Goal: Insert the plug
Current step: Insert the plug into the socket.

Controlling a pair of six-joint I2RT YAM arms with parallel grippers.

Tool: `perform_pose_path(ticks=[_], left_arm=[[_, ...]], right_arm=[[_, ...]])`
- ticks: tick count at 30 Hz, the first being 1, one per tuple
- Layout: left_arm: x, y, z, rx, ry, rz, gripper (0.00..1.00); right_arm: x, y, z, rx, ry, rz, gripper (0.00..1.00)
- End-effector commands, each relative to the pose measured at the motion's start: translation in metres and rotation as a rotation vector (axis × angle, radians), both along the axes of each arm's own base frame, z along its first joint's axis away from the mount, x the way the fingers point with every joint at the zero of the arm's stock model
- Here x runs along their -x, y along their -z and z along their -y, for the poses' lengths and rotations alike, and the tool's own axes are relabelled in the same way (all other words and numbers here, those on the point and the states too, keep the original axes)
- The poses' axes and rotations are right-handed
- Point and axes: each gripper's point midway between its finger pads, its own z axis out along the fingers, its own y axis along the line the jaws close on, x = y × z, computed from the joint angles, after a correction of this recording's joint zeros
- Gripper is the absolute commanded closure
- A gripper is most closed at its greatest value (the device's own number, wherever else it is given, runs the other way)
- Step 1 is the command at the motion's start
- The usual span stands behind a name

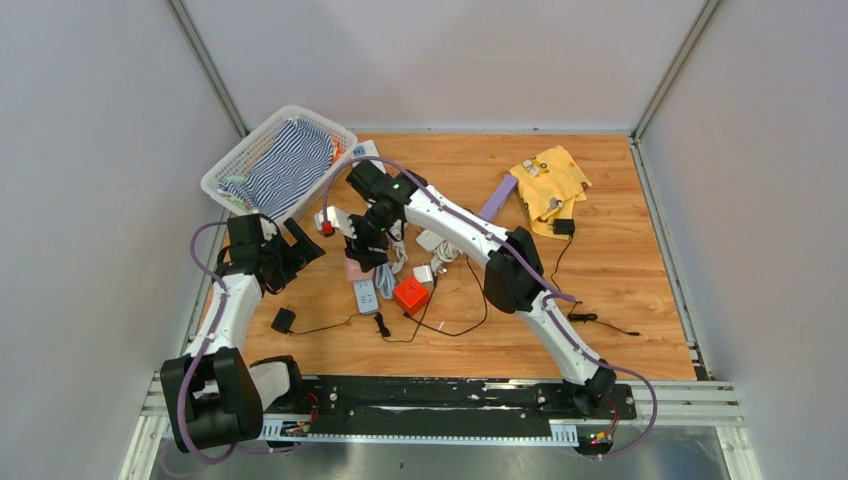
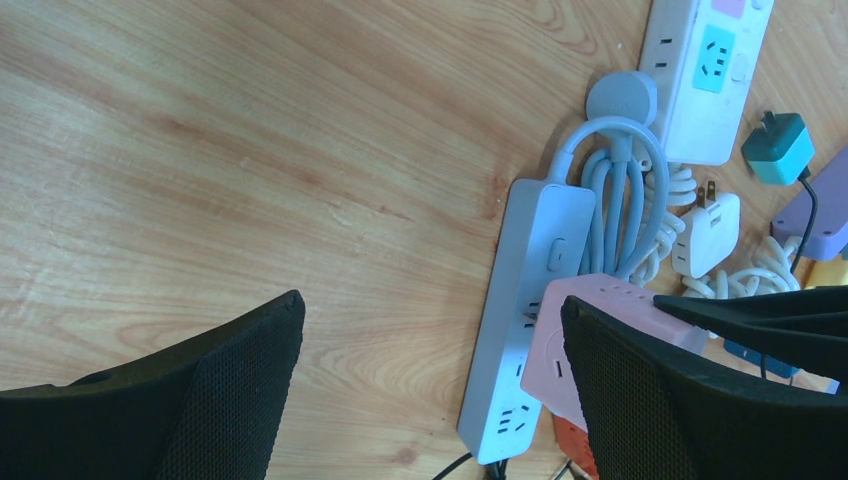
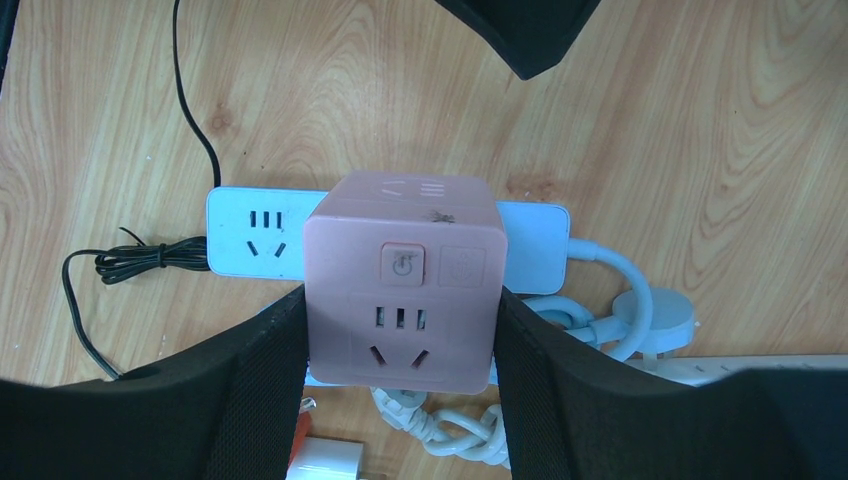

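Note:
My right gripper (image 3: 398, 305) is shut on a pink cube socket (image 3: 400, 290), one finger on each side, and its five-hole outlet faces the camera. The cube sits over a light-blue power strip (image 3: 255, 245) on the wooden table. In the top view the right gripper (image 1: 362, 255) stands left of mid-table with the cube (image 1: 354, 270) under it. My left gripper (image 2: 432, 305) is open, with bare wood between its fingers, just left of the strip (image 2: 525, 300) and the cube (image 2: 585, 335). A white two-prong plug (image 2: 705, 235) lies loose among coiled cords.
A white power strip (image 2: 700, 70), a teal adapter (image 2: 780, 145) and a red cube (image 1: 410, 294) crowd the cube. A black adapter (image 1: 283, 321) with its cord lies near the front left. A white basket (image 1: 232, 165) holding striped cloth stands at back left, a yellow cloth (image 1: 550, 185) at back right.

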Motion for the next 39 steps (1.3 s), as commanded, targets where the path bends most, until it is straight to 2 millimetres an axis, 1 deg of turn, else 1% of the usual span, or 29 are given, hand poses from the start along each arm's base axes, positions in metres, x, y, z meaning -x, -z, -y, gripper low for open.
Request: perform_pose_path(ticks=[1,3,9,16,27,34,39], left_arm=[[0.000,-0.001,-0.001,0.005,0.005,-0.007,0.00],[0.001,0.000,0.000,0.008,0.007,-0.010,0.00],[0.000,-0.001,0.000,0.005,0.006,-0.007,0.00],[0.000,-0.001,0.000,0.006,0.006,-0.006,0.00],[0.000,-0.001,-0.001,0.004,0.006,-0.009,0.00],[0.000,0.000,0.001,0.015,0.011,-0.007,0.00],[0.000,0.000,0.005,0.032,0.023,-0.003,0.01]], right_arm=[[-0.001,-0.019,0.000,-0.012,-0.003,0.048,0.85],[0.000,-0.021,0.000,-0.016,-0.005,0.044,0.85],[0.003,-0.018,0.002,0.000,-0.011,0.027,0.85],[0.005,-0.021,0.004,0.004,-0.018,0.037,0.85],[0.001,0.005,0.005,0.051,-0.016,0.028,0.85],[0.001,0.018,0.005,0.076,-0.012,0.026,0.85],[-0.004,0.024,0.001,0.083,0.007,0.046,0.85]])
